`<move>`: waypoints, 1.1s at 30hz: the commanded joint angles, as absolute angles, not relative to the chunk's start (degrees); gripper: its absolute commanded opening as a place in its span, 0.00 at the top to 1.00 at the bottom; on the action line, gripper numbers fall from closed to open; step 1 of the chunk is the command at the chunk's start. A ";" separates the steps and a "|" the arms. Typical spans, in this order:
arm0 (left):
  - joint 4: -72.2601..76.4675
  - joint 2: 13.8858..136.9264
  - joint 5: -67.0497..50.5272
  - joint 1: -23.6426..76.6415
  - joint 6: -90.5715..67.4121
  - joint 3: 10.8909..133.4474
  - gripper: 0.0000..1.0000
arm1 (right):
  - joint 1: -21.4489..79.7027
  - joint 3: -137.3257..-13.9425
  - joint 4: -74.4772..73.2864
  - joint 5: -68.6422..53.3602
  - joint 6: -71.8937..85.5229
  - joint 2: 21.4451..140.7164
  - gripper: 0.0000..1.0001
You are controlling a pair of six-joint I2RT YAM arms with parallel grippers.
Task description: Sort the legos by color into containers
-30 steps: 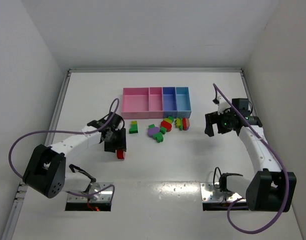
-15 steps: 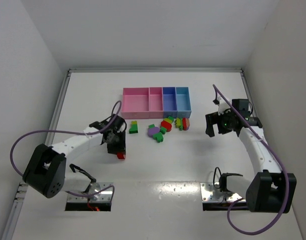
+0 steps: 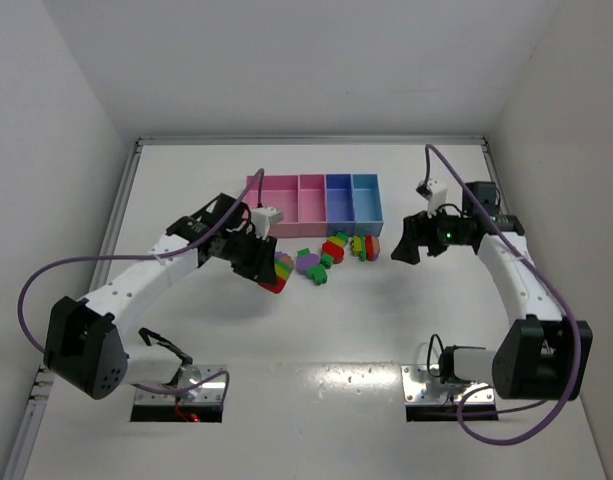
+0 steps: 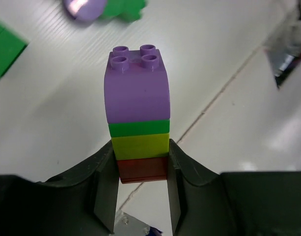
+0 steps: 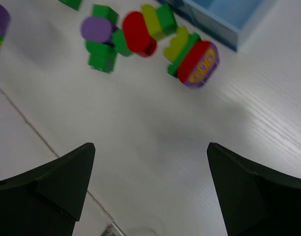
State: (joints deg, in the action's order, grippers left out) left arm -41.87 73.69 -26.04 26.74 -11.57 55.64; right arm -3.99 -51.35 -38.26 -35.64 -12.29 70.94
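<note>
The stack of blocks [image 4: 139, 113], squeezed by its red end in the left gripper [image 4: 140, 169], had been lifted off the table [image 3: 316, 330] and carried nearer the loose blocks [image 3: 321, 262] in front of it, while the right gripper [image 5: 150, 147] was held wide open, so pulling apart was likely needed next.

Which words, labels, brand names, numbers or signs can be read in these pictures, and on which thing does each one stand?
No text can be read in any view.
The studs of the stack of purple, green, yellow and red plastic blocks in the left gripper: no legible mark.
The row of pink, violet and light blue plastic bins: no label visible.
</note>
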 commanded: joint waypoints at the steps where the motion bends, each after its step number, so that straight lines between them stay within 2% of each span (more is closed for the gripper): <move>1: -41.57 73.47 -43.57 25.75 1.74 59.93 1.00 | -3.17 -58.52 -39.46 -55.50 -15.12 74.79 0.03; 7: -40.78 76.55 -57.02 25.22 7.82 63.63 1.00 | -1.41 -66.09 -39.38 -67.66 -13.64 80.59 0.08; 15: -40.25 79.54 -68.20 25.22 6.77 67.76 1.00 | 4.92 -66.62 -35.33 -74.79 -14.50 82.35 0.28; 22: -39.73 81.30 -69.43 25.22 6.24 69.70 1.00 | 10.72 -69.69 -36.39 -76.64 -13.72 83.58 0.31; 33: -38.67 83.14 -67.68 25.75 5.19 71.98 1.00 | 17.31 -70.22 -23.39 -77.78 -1.50 87.01 0.31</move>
State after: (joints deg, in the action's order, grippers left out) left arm -40.86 83.31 -66.00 25.78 4.82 69.06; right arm 16.36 -67.85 -30.33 -74.59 -4.97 86.11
